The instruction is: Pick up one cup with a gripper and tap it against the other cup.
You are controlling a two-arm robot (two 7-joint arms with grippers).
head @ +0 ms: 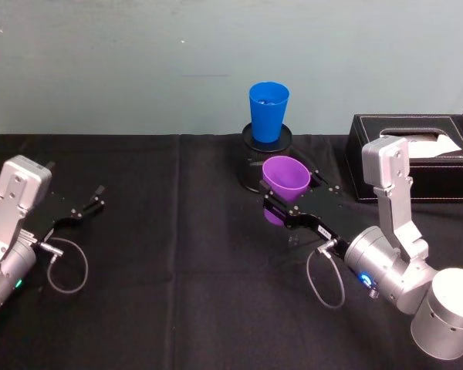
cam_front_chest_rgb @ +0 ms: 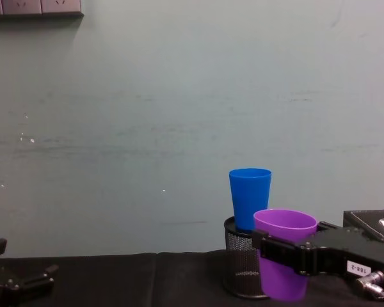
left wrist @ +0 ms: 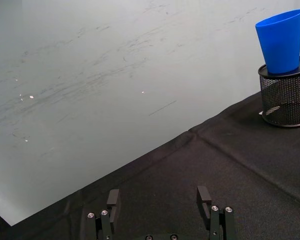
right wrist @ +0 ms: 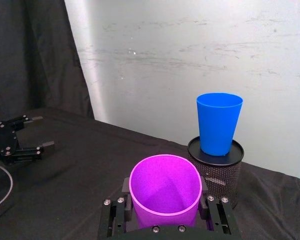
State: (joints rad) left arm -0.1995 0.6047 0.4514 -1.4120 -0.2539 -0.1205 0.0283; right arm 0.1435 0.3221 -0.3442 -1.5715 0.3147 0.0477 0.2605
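Note:
My right gripper (head: 282,202) is shut on the purple cup (head: 285,179), holding it upright and off the table by its upper body. In the right wrist view the purple cup (right wrist: 165,190) sits between the fingers, mouth up. The blue cup (head: 268,112) stands upright on top of a black mesh pen holder (head: 251,158) just behind the purple one; the two cups are apart. From the chest, the purple cup (cam_front_chest_rgb: 285,256) hangs lower than and to the right of the blue cup (cam_front_chest_rgb: 249,198). My left gripper (head: 89,204) rests open at the far left, with nothing between its fingers.
A black tissue box (head: 417,158) stands at the back right, close to my right arm. The table wears a black cloth (head: 177,254), and a pale wall rises right behind the pen holder (right wrist: 217,170). The left gripper (left wrist: 158,197) is far from the blue cup (left wrist: 281,42).

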